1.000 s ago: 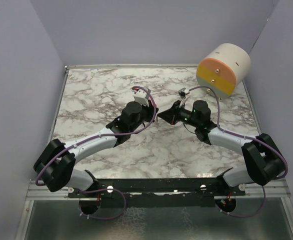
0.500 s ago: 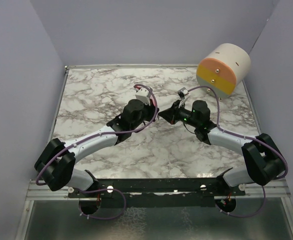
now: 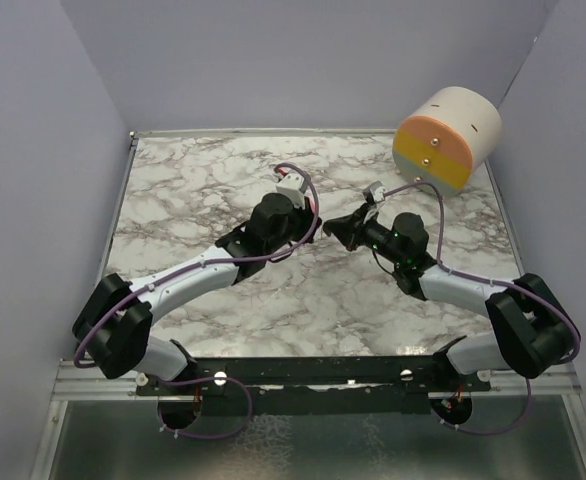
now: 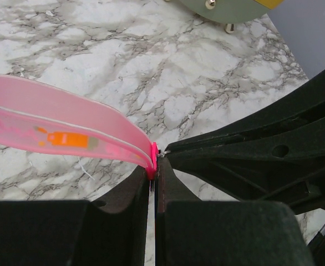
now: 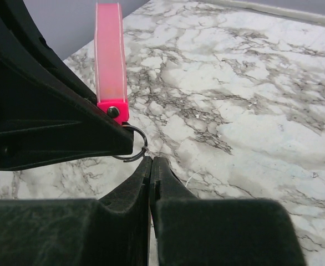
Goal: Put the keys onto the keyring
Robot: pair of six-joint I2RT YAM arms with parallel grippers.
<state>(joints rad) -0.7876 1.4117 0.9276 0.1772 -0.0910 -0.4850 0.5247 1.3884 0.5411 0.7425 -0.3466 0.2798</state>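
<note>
My left gripper [image 4: 154,172] is shut on the ring end of the keyring, a pink-red strip [image 4: 68,130] that sticks out to the left. In the right wrist view the strip [image 5: 110,61] stands up and its thin metal ring [image 5: 133,145] hangs at the left gripper's tip. My right gripper [image 5: 151,162] is shut on the key. Only the key's thin silvery shaft tip [image 5: 147,152] shows, touching the ring; its black head is hidden between the jaws. In the top view the two grippers [image 3: 311,232] [image 3: 333,229] meet tip to tip above mid-table.
A cream, pink and orange drum-shaped object [image 3: 448,138] stands at the back right corner of the marble table [image 3: 203,180]. Purple-grey walls close the left, back and right sides. The arms' cables loop above both wrists.
Both grippers have shifted slightly to the right while staying tip to tip. The right wrist has turned a little in the top view. Both stay shut.
</note>
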